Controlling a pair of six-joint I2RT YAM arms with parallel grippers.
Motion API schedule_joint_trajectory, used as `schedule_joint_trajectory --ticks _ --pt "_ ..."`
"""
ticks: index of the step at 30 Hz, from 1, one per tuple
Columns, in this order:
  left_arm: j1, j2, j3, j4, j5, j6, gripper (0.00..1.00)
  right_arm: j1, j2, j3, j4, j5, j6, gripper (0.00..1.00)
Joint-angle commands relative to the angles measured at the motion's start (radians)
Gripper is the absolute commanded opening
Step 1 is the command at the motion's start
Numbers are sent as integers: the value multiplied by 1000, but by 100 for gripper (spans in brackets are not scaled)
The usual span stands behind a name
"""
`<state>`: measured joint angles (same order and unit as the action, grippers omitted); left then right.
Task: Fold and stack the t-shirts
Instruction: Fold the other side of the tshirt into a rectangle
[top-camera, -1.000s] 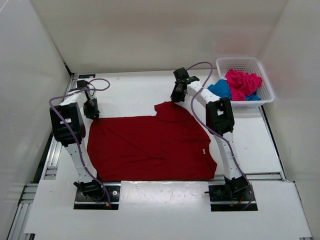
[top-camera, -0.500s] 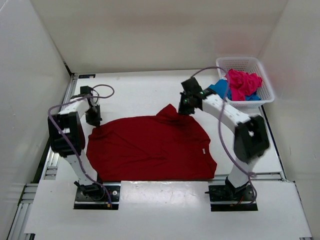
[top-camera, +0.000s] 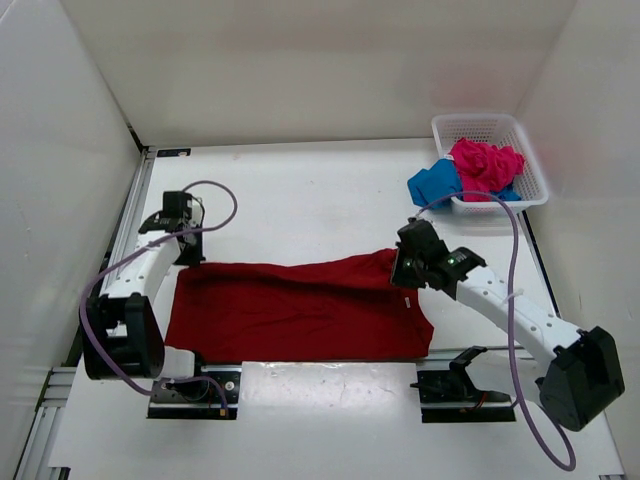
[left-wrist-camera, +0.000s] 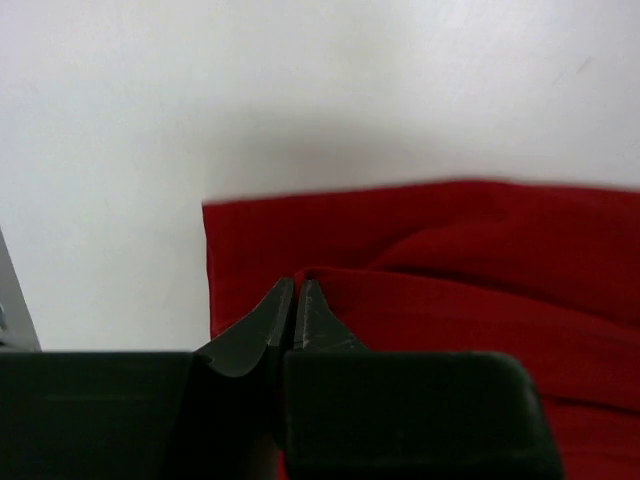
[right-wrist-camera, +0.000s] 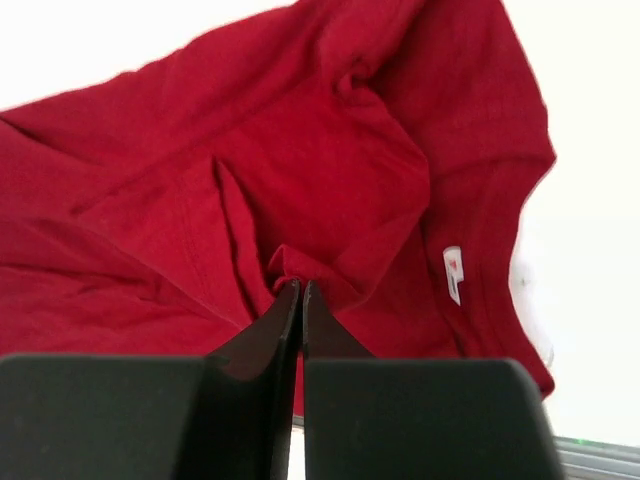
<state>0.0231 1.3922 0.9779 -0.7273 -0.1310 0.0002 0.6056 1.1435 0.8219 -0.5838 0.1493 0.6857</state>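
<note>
Red t-shirt (top-camera: 300, 310): far edge nearer (half-folded)

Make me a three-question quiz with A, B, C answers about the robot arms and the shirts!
1. Where is the pink shirt?
A) in the basket
B) under the left arm
C) on the floor

2. How many shirts are there?
A) one
B) three
C) six

3. What is the right hand doing?
A) open wide
B) shut on the red shirt
C) holding a cup

Answers:
1 A, it is heaped in the basket.
2 B, one red, one pink and a blue shirt.
3 B, it pinches a fold of red cloth.
</note>
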Motion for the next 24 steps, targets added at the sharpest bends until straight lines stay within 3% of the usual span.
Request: schedule_joint_trajectory --ticks 1,5,19,22,23,24 --pt "-6 -70 -88 -12 -68 0 11 25 -54 -61 2 61 60 0" --pt "-15 -90 -186 -12 -93 0 11 46 -64 -95 15 61 81 0" --pt "-38 -50 -220 -12 -124 0 11 112 -54 -191 38 62 147 0" --pt "-58 -74 -220 -21 -139 0 30 122 -45 -211 47 62 156 0" --pt "-58 -75 -220 -21 -139 0 30 122 -35 -211 47 52 156 0" --pt "-58 -90 -231 -32 -153 0 37 122 -34 -211 47 52 156 0"
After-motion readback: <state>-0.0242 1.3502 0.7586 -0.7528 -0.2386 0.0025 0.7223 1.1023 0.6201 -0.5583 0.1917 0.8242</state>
